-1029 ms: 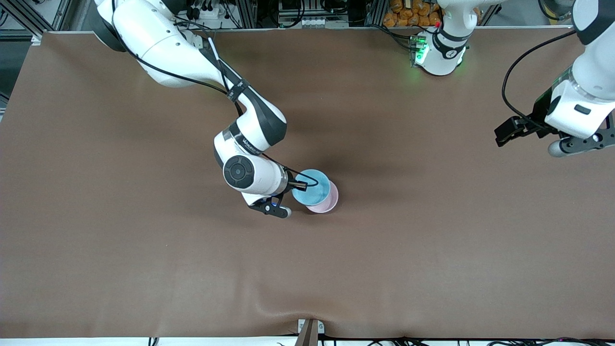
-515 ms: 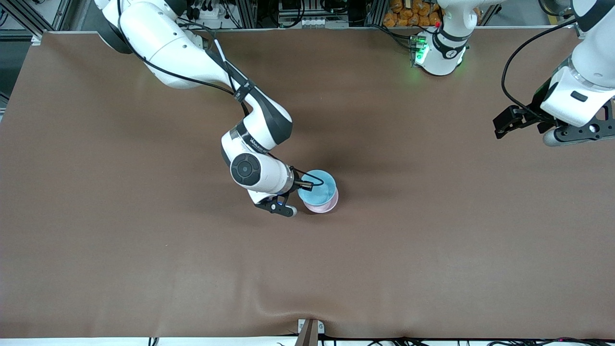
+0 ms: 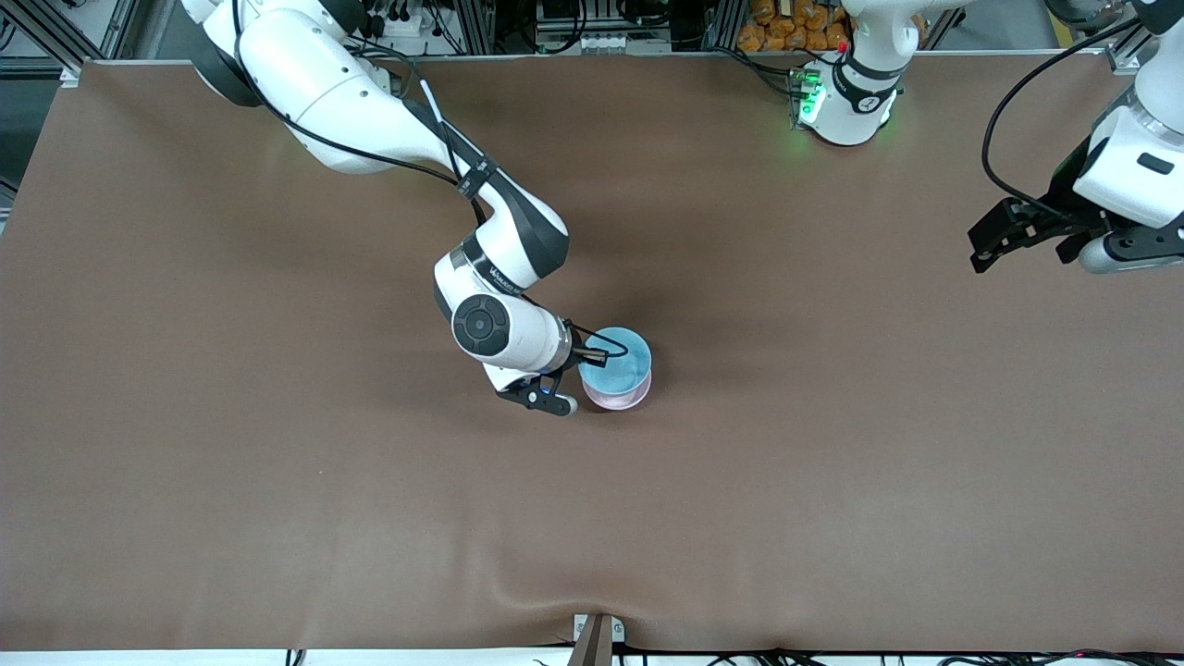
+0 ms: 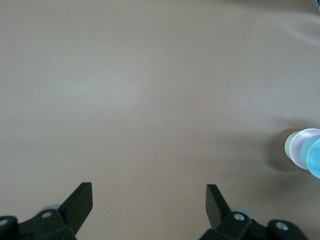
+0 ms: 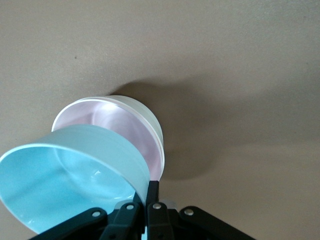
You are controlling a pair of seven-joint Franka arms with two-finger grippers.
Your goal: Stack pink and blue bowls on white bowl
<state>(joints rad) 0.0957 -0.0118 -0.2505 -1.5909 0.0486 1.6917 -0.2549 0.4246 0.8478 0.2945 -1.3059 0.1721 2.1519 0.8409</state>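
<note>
Blue bowl (image 3: 618, 361) held above the pink bowl (image 3: 622, 396), which sits nested in the white bowl (image 5: 150, 120) mid-desk (image 3: 277, 509). Right tool (image 5: 148, 200) is clamped tight on the blue bowl's rim. Left tool (image 4: 148, 205) hangs over the left arm's desk end, fingers spread wide, holding nothing.

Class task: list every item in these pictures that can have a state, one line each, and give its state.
Blue bowl: gripped at its rim, held tilted over the pink bowl, not seated.
Pink bowl: nested in the white bowl.
White bowl: upright on the table, bottom of the stack.
Right end effector: shut on the blue bowl.
Left end effector: open, empty, waiting.
</note>
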